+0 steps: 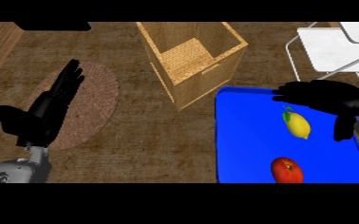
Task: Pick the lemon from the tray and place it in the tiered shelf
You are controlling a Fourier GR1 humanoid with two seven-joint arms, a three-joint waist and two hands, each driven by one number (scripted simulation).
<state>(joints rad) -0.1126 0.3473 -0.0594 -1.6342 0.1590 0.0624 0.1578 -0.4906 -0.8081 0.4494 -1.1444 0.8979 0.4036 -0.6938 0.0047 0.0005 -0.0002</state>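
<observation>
- Right now the lemon (297, 125) lies on the blue tray (242, 137), in its upper right part, with a small green leaf at the end toward the top of the view.
- Spread above it is the right hand (324, 96): fingers reach left past the fruit's top end, the thumb hangs down at its right, and nothing is gripped.
- To do this step well, I judge the hand should come down so that the lemon sits between thumb and fingers across its narrow width, then close; closing along its length would likely let it roll.
- A red apple (287, 170) sits lower on the tray, apart from the lemon, and should stay untouched.
- Up at the right is the white tiered shelf (326, 47), just beyond the tray, so the carry looks short.
- Left of the tray stands a wicker basket (193, 61), out of the way.
- Resting over a round mat (98, 95) at the view's left, the left hand (56, 97) has its fingers straight.
</observation>
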